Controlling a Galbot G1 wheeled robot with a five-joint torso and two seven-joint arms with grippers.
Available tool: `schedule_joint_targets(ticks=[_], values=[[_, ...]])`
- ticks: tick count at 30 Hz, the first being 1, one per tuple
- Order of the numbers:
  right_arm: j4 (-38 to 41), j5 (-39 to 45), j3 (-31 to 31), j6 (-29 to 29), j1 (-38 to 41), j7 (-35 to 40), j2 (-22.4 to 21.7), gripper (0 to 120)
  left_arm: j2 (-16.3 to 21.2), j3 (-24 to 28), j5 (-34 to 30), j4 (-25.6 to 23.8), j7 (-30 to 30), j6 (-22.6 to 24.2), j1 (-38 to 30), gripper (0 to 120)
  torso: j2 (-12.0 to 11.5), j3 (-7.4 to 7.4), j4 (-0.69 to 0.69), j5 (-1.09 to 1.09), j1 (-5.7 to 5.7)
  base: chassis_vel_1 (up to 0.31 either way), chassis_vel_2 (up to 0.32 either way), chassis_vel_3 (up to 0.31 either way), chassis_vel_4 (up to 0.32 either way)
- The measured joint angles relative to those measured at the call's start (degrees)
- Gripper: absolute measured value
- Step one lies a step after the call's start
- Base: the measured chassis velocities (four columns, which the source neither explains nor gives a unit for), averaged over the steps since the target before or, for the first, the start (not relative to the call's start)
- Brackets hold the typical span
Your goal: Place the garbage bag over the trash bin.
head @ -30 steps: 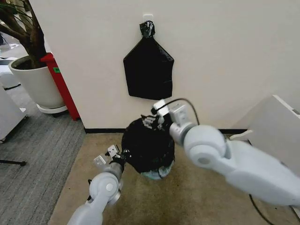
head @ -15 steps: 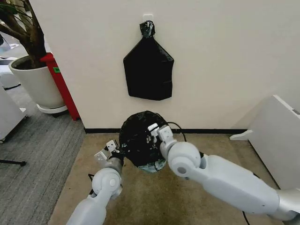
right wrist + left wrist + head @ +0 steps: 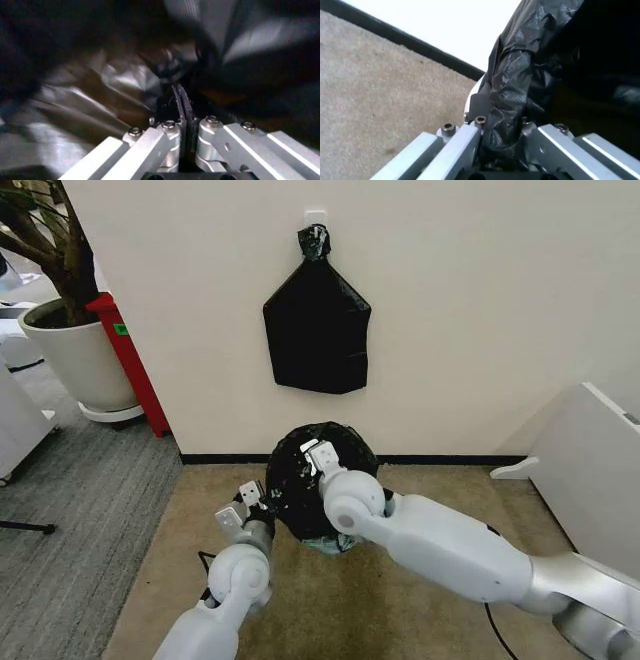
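Already the garbage bag [image 3: 300, 490] is draped over the trash bin [image 3: 328, 545], which stands on the beige carpet [image 3: 420, 610] close to the wall; a sliver of the bin's pale side peeks out beneath the black film at the near edge, so the cover looks nearly complete. In the left wrist view a bunched fold of the bag [image 3: 512, 112] runs between the fingers of the left end effector [image 3: 505, 148], which is clenched on the plastic at the bin's left side, and a strip of the cream bin wall [image 3: 476, 98] shows just beside that fold. The right end effector [image 3: 182, 135] is shut on nothing, down inside the open bag, with its arm reaching across the front of the bin.

The main risk, as I judge it, is the bin itself: it looks light, and with the left arm holding the loose sheet while the right reaches inside it, an uneven tug could tip it or slide it along the carpet. Thin film held this tightly could also tear at the left pinch. If the left side is let go before the hem has gone below the rolled rim, the bag may spring back up. The flat black bundle [image 3: 317, 325] hanging on the wall above stays well apart.
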Motion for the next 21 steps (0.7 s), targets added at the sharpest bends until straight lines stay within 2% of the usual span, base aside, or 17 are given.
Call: schedule_joint_targets(ticks=[11,21], values=[[-13.0,-5.2,-0.5,0.0,-0.6,-3.0,5.3,0,0.8,-1.1,1.3,-3.4,0.5,-0.4,1.8,0,0.0,0.0,0.0,0.01,0.0,0.0,0.0,0.0,0.0],[-20.8,-9.2,0.5,0.0,-0.5,-6.6,7.2,0,0.5,-1.5,1.0,-5.9,0.7,-0.4,3.9,0,0.0,-0.01,0.0,0.0,0.0,0.0,0.0,0.0,0.0]])
